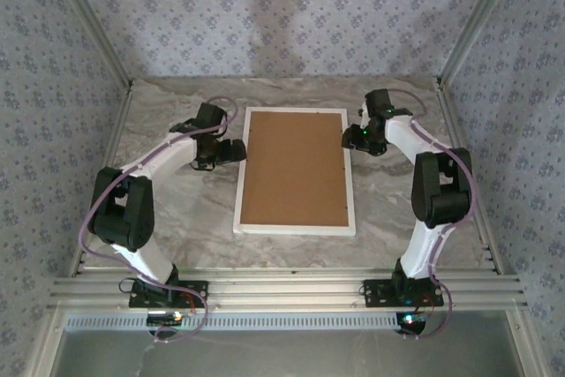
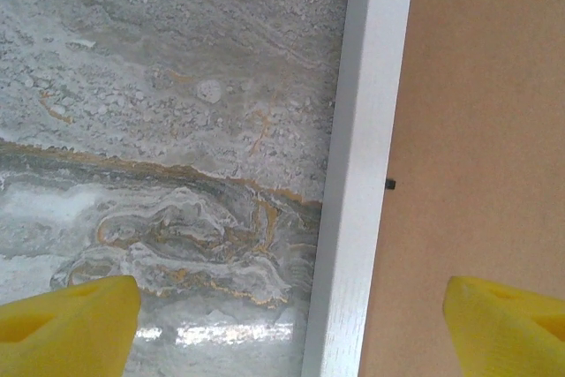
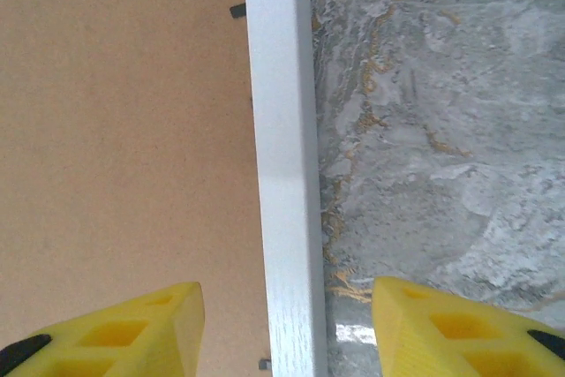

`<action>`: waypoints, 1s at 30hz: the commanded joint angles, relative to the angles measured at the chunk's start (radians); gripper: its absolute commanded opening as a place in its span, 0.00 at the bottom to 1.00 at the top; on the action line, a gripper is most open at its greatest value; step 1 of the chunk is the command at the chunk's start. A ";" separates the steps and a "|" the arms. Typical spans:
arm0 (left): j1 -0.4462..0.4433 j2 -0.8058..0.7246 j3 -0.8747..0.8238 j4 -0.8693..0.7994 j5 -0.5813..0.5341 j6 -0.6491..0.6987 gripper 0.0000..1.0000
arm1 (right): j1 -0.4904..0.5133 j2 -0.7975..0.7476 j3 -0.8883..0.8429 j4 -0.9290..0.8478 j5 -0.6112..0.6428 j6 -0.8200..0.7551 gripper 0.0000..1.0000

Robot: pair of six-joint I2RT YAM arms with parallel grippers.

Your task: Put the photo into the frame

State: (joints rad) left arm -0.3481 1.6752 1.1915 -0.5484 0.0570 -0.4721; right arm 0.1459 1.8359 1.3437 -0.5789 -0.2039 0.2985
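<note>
Two hands flank one white rectangular picture frame (image 1: 295, 229), which lies flat at the centre of the grey marbled desk (image 1: 177, 245) with a plain brown backing board (image 1: 295, 169) filling its opening. The left hand (image 1: 231, 151) sits at the frame's 10 o'clock edge, its yellow fingertips (image 2: 71, 324) spread wide: one over the desk, one over the board. The right hand (image 1: 355, 137), at 2 o'clock, is open too — its fingertips (image 3: 132, 328) straddle the frame's side, a gap showing on either side.
</note>
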 commanded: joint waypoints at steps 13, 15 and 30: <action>-0.005 -0.104 -0.196 -0.037 0.024 -0.020 0.87 | 0.047 -0.121 -0.259 0.002 0.025 0.018 0.53; -0.013 -0.120 -0.225 -0.049 0.025 -0.017 0.87 | 0.049 -0.115 -0.279 0.002 0.033 0.019 0.51; -0.075 -0.070 -0.255 -0.060 0.054 -0.036 0.87 | 0.069 -0.058 -0.297 0.026 0.041 0.034 0.26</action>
State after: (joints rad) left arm -0.4156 1.5852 0.9268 -0.5877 0.0937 -0.4923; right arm 0.2100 1.7432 1.0672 -0.5274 -0.2142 0.3252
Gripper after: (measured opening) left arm 0.869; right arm 0.263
